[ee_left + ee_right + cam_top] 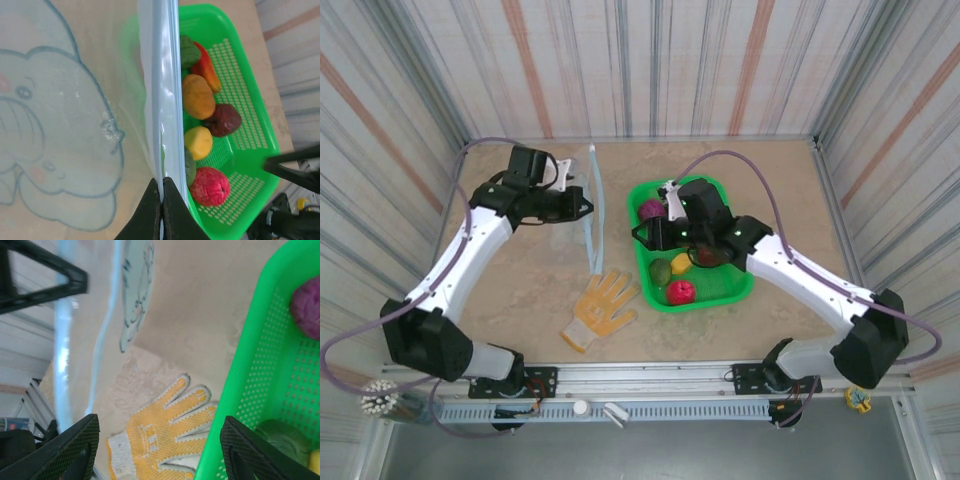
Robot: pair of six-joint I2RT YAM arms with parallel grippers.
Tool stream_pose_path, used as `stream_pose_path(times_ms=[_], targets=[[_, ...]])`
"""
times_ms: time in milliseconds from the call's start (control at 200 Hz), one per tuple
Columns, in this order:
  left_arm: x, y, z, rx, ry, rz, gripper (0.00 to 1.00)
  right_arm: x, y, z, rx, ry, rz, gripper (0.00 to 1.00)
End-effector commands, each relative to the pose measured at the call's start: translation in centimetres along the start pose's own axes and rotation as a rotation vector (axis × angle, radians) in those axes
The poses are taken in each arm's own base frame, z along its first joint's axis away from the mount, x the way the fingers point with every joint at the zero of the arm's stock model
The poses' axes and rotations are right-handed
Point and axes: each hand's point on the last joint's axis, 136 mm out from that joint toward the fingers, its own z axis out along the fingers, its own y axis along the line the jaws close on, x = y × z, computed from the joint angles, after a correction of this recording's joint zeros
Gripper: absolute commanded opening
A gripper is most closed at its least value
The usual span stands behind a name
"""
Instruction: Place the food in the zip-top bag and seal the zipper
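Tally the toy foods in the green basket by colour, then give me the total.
purple food: 1
green food: 2
red-orange food: 1
orange food: 1
dark red food: 1
yellow food: 1
red food: 1
Total: 8
The upper green food is counted apart from the red-orange food beside it.

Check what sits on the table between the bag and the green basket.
Only bare tabletop, in the top view, between the zip-top bag and the green basket; the yellow glove lies lower in frame, outside that gap.
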Motion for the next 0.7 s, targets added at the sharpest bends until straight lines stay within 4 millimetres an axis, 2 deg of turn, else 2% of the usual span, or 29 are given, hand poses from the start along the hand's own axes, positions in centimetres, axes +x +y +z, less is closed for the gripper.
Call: stream_pose_path(times_ms=[0, 250, 371, 461, 566, 616, 656, 696], targets=[[2.8, -1.5, -0.3, 0.08, 0.064, 0.08, 0.0, -1.0, 3.1, 0.8, -0.084, -0.002, -0.009, 0.66], [4.7, -3.0, -0.1, 0.094, 0.093, 0.146, 0.0, -1.8, 4.1, 3.5, -0.106, 0.013, -0.022, 0.65], [5.3, -3.6, -0.1, 0.117, 0.093, 0.157, 0.0, -2.2, 3.1, 5.3, -0.052, 0.034, -0.005, 0.59], [5.6, -3.8, -0.2, 0.118, 0.093, 0.17, 0.0, -2.3, 2.5, 6.3, -0.027, 0.041, 0.01, 0.47], [5.6, -2.1, -0.5, 0.006, 0.08, 0.153, 0.0, -2.1, 1.4, 6.3, 0.012, 0.027, 0.023, 0.15], [5.4, -1.2, -1.0, -0.056, 0.063, 0.141, 0.0, -2.1, 0.9, 6.1, 0.021, 0.018, 0.038, 0.04], [5.3, -0.7, -1.4, -0.093, 0.043, 0.135, 0.0, -2.1, 0.5, 5.9, 0.024, 0.013, 0.048, 0.0], [5.1, -0.5, -1.9, -0.117, 0.021, 0.127, 0.0, -2.0, 0.1, 5.8, 0.031, 0.015, 0.056, 0.0]])
